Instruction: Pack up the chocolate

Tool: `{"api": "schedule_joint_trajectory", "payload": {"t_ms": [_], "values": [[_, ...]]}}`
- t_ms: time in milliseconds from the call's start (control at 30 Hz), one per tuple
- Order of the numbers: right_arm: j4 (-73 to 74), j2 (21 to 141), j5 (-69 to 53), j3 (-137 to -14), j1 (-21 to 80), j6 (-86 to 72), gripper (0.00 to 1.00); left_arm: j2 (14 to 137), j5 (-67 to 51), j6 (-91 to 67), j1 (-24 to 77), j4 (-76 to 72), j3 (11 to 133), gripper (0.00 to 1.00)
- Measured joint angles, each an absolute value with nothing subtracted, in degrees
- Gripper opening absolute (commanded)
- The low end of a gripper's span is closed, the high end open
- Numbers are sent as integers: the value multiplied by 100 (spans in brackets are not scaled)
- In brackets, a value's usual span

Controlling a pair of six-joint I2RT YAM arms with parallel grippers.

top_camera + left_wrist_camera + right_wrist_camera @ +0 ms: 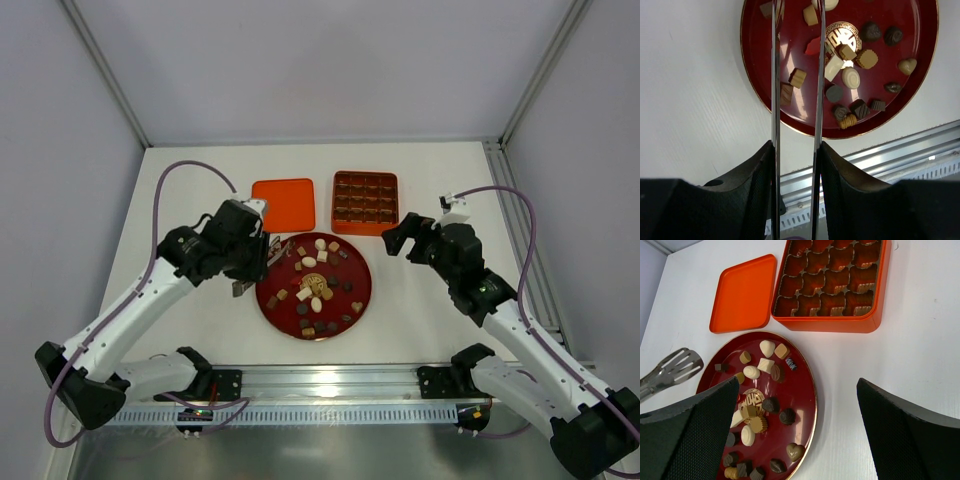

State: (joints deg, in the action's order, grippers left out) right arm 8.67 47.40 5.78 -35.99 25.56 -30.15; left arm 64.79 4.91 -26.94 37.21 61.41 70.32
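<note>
The chocolate [315,285], several small brown, tan and cream pieces, lies scattered on a round dark-red plate [362,290]. My left gripper [252,262] is at the plate's left rim, shut on metal tongs [272,250]. In the left wrist view the gripper [796,150] squeezes the tongs' two blades [818,75], which reach over the plate [790,115]; a tan piece [797,77] lies below between them. The tongs' tips [675,365] hold nothing. My right gripper [400,240] [797,385] hangs open by the plate's right side, above the table.
An orange box [365,197] [830,322] with a brown grid insert, its cells without sweets, stands behind the plate. Its orange lid [284,204] [742,292] lies flat to the left of it. A metal rail [330,385] runs along the near table edge.
</note>
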Motion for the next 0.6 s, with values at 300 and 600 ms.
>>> {"api": "schedule_joint_trajectory", "payload": {"t_ms": [300,600], "values": [[908,4724,578,-3599,2556,-3015,100,6530,473,-2867,4095,5966,6670,40],[910,4639,578,-3599,2556,-3015,100,6904,493,-2991,4270,5627,6403,40]]}}
